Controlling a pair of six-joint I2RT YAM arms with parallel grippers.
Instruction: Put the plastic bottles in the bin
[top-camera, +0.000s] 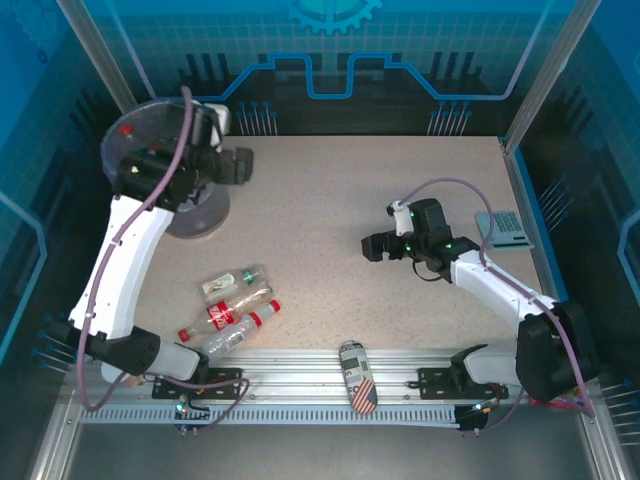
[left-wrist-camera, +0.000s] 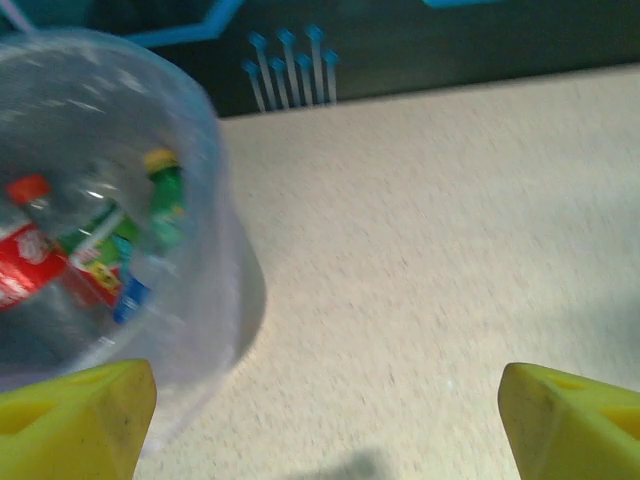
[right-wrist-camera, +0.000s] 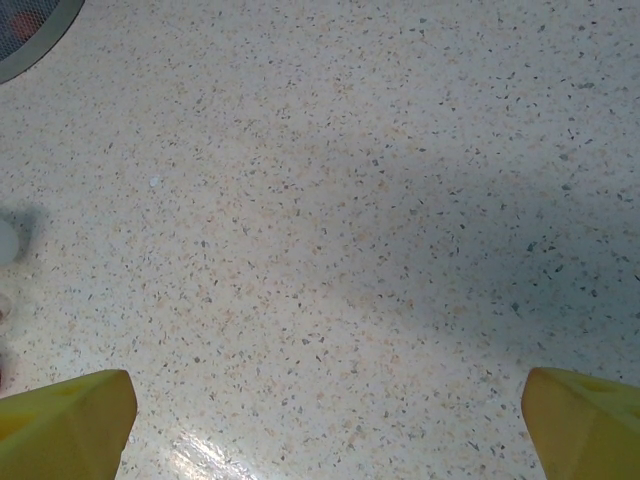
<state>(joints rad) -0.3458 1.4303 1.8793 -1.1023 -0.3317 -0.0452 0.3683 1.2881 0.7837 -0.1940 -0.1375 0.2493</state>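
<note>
Plainly, left fingers (left-wrist-camera: 70, 420) gape empty beside the bin (left-wrist-camera: 215, 300); right fingers (right-wrist-camera: 60, 425) open, bottles (top-camera: 228, 314) well apart.

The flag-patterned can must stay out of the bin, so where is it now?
In the top view the can lies across the metal rail at the near edge, about midway along it, to the right of the loose bottles.

Robot test cell in a laboratory. The speckled counter (top-camera: 380, 250) sits inside an enclosure of aluminium posts (top-camera: 105, 55) and blue panels (top-camera: 450, 40) printed with circuit traces and a gear emblem (top-camera: 332, 12). The left arm (top-camera: 125, 255) and right arm (top-camera: 490, 280), both cabled, are bolted to a slotted aluminium rail (top-camera: 300, 362) at the near edge.
</note>
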